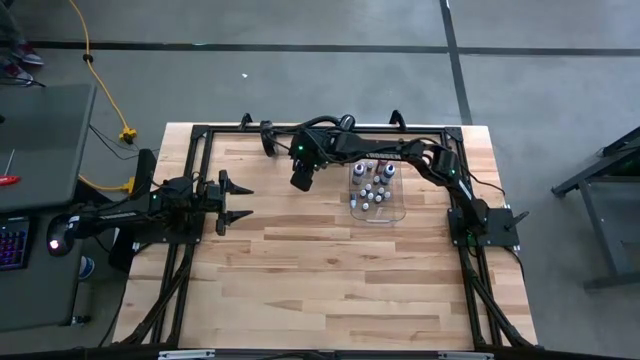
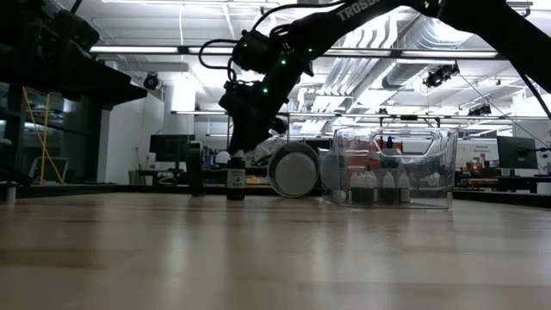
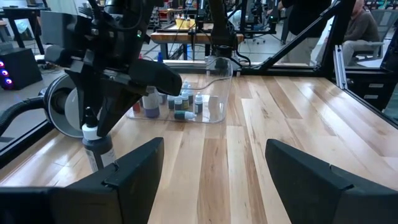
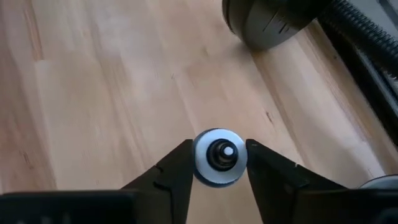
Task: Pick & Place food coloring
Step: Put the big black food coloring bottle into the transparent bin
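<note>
One bottle point(image 4: 218, 157) is standing on the table point(image 1: 330, 270), left of the tray point(image 1: 398, 214); right gripper point(image 4: 217, 163) is closing on its cap, so keep it vertical and centred (dark body). Left gripper point(image 1: 238, 201) is waiting, spread wide.

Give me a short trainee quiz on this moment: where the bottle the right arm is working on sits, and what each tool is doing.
1. True or false: the dark dropper bottle with a white cap, flanked by the right tool, sits inside the clear rectangular plastic tray.
2. The left tool is: A) open and holding nothing; B) shut on a bottle; C) inside the tray.
3. Fill in: the dark bottle stands ____ on the pale wooden table.

Key: 1 false, it stands on the table beside the tray; 2 A; 3 upright.
</note>
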You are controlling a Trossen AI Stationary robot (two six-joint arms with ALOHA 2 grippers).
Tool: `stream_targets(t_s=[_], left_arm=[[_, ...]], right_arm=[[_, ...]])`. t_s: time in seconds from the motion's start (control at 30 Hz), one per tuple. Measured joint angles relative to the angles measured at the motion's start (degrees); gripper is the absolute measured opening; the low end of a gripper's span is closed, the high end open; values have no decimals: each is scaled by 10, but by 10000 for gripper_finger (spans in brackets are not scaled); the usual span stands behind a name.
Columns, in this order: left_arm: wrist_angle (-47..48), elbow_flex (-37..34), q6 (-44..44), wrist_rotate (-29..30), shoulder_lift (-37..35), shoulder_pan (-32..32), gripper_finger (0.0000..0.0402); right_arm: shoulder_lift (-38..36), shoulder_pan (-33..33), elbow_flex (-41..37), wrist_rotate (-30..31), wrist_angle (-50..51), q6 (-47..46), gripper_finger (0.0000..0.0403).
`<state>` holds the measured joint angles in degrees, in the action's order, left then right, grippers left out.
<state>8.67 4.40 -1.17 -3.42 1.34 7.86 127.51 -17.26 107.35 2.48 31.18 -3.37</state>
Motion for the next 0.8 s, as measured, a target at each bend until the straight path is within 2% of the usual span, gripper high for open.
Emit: stream_targets(t_s=[0.6,0.8], left_arm=[[0,0,0,0,0,0,278],[0,0,0,0,0,0,278]], right_arm=[[4,1,1,5,5,-27,108],[5,3,24,12,31,-28,108]])
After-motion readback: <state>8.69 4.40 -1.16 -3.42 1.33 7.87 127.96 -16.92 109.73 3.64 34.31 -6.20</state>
